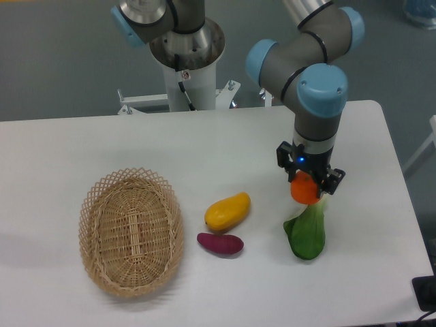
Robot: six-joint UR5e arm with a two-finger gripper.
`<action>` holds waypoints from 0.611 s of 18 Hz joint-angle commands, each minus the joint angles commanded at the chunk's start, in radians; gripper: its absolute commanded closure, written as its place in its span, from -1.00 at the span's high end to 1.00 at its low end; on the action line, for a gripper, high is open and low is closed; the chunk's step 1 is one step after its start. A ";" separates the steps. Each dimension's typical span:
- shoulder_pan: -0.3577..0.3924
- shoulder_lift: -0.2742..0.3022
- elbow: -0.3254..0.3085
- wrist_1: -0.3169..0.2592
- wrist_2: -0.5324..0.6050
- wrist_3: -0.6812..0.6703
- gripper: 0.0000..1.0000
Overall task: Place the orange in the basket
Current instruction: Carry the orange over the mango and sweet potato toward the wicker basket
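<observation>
One orange sits pinched in the hand above the bok choy; carry it toward nine o'clock, high over the mango, releasing only above the basket.

— How many things do we count on the table?

— We count one basket, one mango, one purple sweet potato, one leafy green.

— And oranges?

— We count one orange, in the one gripper.
</observation>
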 joint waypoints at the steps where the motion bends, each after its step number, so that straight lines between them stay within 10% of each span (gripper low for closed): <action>1: -0.011 0.000 0.000 0.000 0.000 -0.014 0.20; 11: -0.158 -0.006 0.012 0.003 -0.008 -0.259 0.20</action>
